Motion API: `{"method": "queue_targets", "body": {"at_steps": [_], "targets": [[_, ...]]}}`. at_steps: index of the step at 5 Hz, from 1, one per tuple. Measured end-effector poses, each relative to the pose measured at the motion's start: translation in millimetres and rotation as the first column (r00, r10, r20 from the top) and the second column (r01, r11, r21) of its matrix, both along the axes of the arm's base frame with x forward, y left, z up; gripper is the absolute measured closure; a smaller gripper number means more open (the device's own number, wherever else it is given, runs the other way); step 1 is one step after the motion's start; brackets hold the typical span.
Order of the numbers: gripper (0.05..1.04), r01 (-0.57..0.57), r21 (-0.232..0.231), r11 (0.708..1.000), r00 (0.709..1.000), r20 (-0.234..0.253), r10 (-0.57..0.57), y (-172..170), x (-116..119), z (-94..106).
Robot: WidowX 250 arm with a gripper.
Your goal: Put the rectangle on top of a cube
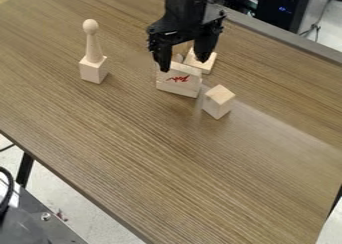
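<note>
Claw (184, 60) open, upper centre of frame, over red-marked rectangle (179, 86), apparently upright on worktop (140, 143). Cube (218, 102) near rectangle's right end; second cube (93, 70) upper left, bearing round-headed peg (93, 42).

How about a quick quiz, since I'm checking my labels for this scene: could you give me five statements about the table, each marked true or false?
1. The gripper is over the block with the red mark. True.
2. A block lies on top of the cube nearest the marked block. False: that cube has a bare top.
3. The round-headed peg stands upright on a cube-shaped base. True.
4. The red mark is on the peg's base. False: it is on the block below the gripper.
5. The peg is lying flat on the table. False: it is upright.
</note>
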State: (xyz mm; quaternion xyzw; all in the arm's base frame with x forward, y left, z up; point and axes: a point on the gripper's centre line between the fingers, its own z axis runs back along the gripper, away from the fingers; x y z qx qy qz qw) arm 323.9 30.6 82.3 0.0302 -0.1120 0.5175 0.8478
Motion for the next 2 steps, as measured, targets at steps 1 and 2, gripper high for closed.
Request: {"method": "queue_targets", "body": {"at_steps": [1, 2], "targets": [[0.085, -0.036, 0.058, 0.998, 0.999, 0.023, 0.034, 5.2, 5.1, 2.7], [0.085, -0.035, 0.066, 0.997, 0.999, 0.024, 0.034, 6.0, 7.9, 1.7]]}}
